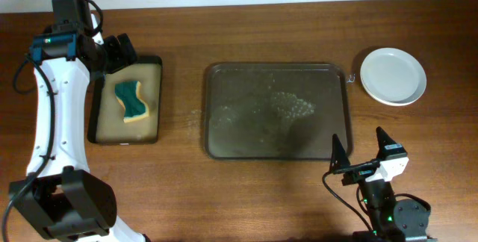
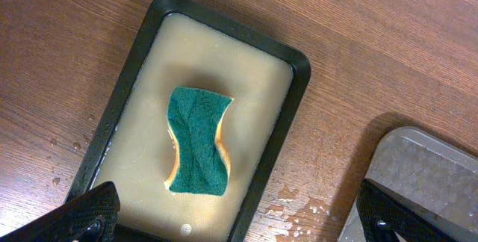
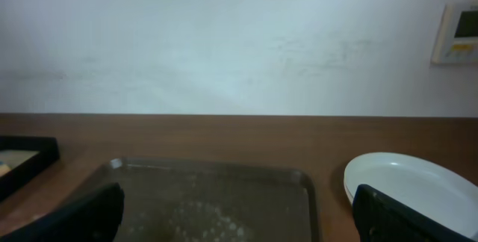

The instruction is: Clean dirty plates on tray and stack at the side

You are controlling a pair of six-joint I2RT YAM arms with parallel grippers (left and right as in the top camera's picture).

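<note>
The large dark brown tray (image 1: 224,78) lies mid-table with only wet foam spots on it; it also shows in the right wrist view (image 3: 216,169) and at the corner of the left wrist view (image 2: 433,167). The white plates (image 1: 393,76) sit stacked on the table right of the tray, also seen in the right wrist view (image 3: 407,186). My left gripper (image 1: 119,51) is open and empty above the small black tray (image 2: 291,100), where a green and yellow sponge (image 2: 198,141) lies. My right gripper (image 1: 364,151) is open and empty near the front edge, below the tray's right corner.
The small black tray with tan lining (image 1: 153,130) stands left of the big tray. Water drops lie on the wood between them (image 2: 299,201). A white wall with a wall panel (image 3: 457,33) rises behind the table.
</note>
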